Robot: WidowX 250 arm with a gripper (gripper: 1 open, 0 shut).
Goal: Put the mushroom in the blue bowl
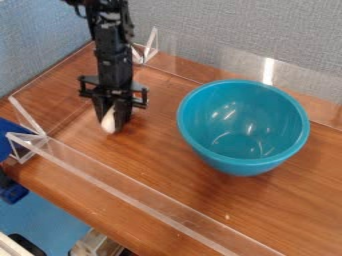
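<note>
The mushroom (108,123) shows as a small cream-white piece just over the wooden table (160,175), left of the blue bowl. My gripper (116,123) points straight down over it, with its black fingers (124,118) drawn close together around the mushroom, which is just starting to lift off the table. Most of the mushroom is hidden by the fingers, and its cap does not show. The blue bowl (214,140) is a large, glossy teal bowl standing empty to the right of the gripper, a short gap away.
Clear acrylic strips fence the table: a long low rail (120,188) along the front, a corner bracket (27,140) at the left, and upright panels (267,70) at the back. A blue-grey wall stands behind.
</note>
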